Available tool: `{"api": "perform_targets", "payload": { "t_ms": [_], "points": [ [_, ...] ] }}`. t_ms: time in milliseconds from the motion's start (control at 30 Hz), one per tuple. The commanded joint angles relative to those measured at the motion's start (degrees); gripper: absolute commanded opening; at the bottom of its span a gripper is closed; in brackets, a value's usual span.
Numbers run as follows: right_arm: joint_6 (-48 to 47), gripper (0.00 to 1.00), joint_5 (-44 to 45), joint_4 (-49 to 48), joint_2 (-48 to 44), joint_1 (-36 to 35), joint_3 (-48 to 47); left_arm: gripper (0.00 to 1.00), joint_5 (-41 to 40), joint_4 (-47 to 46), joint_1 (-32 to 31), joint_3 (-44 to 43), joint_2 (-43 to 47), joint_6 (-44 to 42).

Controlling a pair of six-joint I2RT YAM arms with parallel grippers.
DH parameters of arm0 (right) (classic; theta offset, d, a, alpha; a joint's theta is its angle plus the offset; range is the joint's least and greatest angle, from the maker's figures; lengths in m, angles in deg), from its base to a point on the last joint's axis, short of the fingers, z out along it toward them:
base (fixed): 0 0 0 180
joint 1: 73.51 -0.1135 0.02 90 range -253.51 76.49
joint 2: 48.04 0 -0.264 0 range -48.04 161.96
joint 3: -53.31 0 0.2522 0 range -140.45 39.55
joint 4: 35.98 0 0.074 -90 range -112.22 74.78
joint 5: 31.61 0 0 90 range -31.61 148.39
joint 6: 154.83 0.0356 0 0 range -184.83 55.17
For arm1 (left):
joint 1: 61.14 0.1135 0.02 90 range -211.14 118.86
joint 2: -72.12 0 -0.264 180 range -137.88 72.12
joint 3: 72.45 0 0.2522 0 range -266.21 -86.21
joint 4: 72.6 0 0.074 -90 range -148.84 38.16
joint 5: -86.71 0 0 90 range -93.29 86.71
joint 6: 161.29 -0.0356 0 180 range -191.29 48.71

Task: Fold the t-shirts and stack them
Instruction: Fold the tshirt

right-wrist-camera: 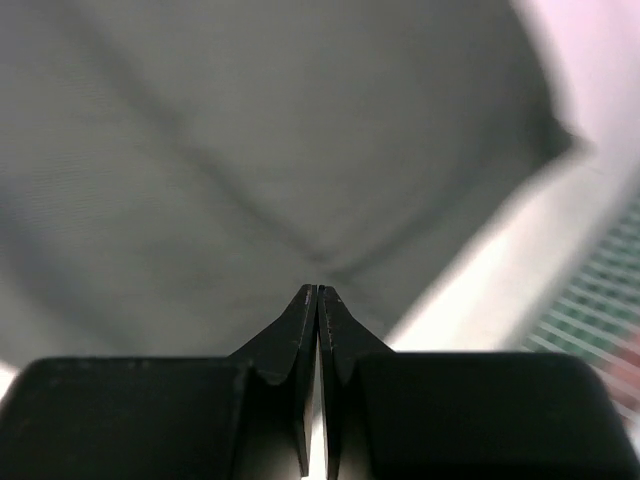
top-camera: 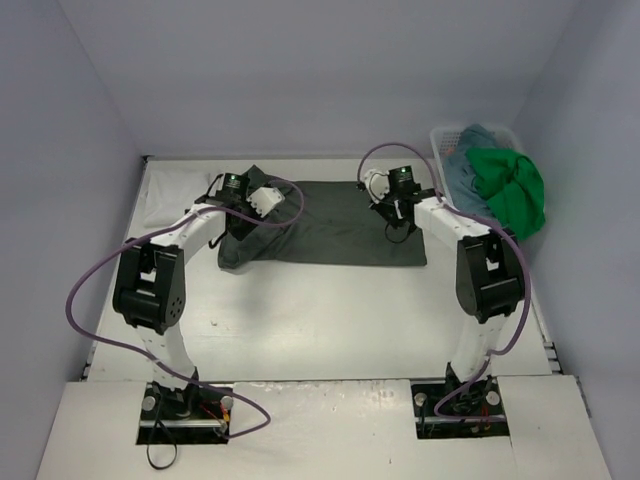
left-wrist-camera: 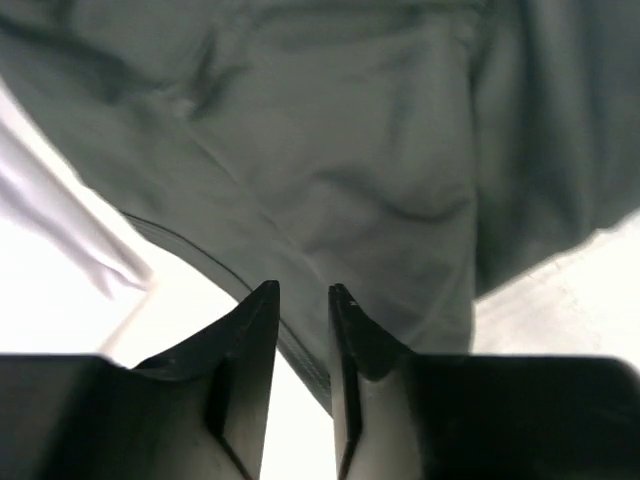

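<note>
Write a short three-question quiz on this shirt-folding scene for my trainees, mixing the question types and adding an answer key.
1. True or false: the dark grey-green shirt lies inside the mesh basket.
2. What is in the basket? A) a white towel B) the bright green shirt and the teal-blue shirt C) nothing
3. Fill in: the right gripper has its jaws ___ on the dark grey-green shirt.

Key: 1 false, it is spread on the table; 2 B; 3 shut.
</note>
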Motion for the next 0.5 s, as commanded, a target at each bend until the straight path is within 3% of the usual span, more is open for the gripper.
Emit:
{"api": "perform_targets", "payload": {
  "t_ms": [0,167,467],
  "points": [
    [0.09,0.00,-3.13,2.92,-1.86,-2.76,2.08,0.20,3.21,0.99,-0.18,-0.57,2.67,2.25],
    [0.18,0.00,-5.24,4.15,-0.27,-3.12,4.36,0.05,5.76,1.97,-0.18,0.31,0.47,3.57],
    [-0.52,0.00,-5.85,6.53,1.40,-3.47,6.91,0.04,8.40,5.83,-0.18,1.28,-1.46,3.84]
  ]
}}
